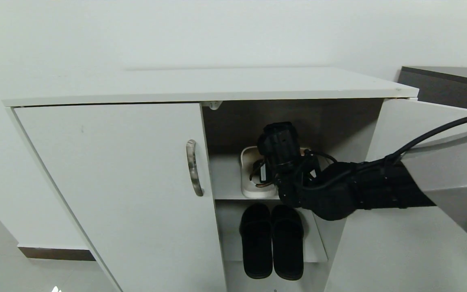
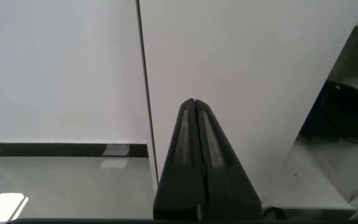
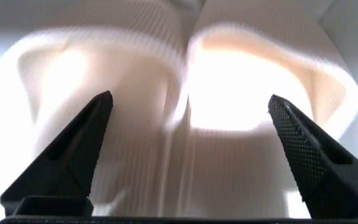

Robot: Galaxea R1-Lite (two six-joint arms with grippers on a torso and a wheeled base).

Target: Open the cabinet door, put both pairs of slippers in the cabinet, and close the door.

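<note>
The white cabinet (image 1: 108, 182) has its right door (image 1: 412, 243) swung open and its left door shut. A pair of black slippers (image 1: 271, 240) lies side by side on the lower shelf, its toe also seen as black slippers (image 2: 344, 115) past the door edge. A pair of white slippers (image 1: 251, 174) rests on the upper shelf. My right gripper (image 3: 191, 134) is inside the upper compartment, open, its fingers spread just above the white slippers (image 3: 229, 93) without touching them. My left gripper (image 2: 194, 106) is shut on nothing, low in front of the closed left door.
A metal handle (image 1: 193, 167) sits on the closed left door's inner edge. The open right door stands close beside my right arm. A dark grey counter (image 1: 448, 83) lies at the far right. Grey floor (image 2: 61, 186) spreads out to the cabinet's left.
</note>
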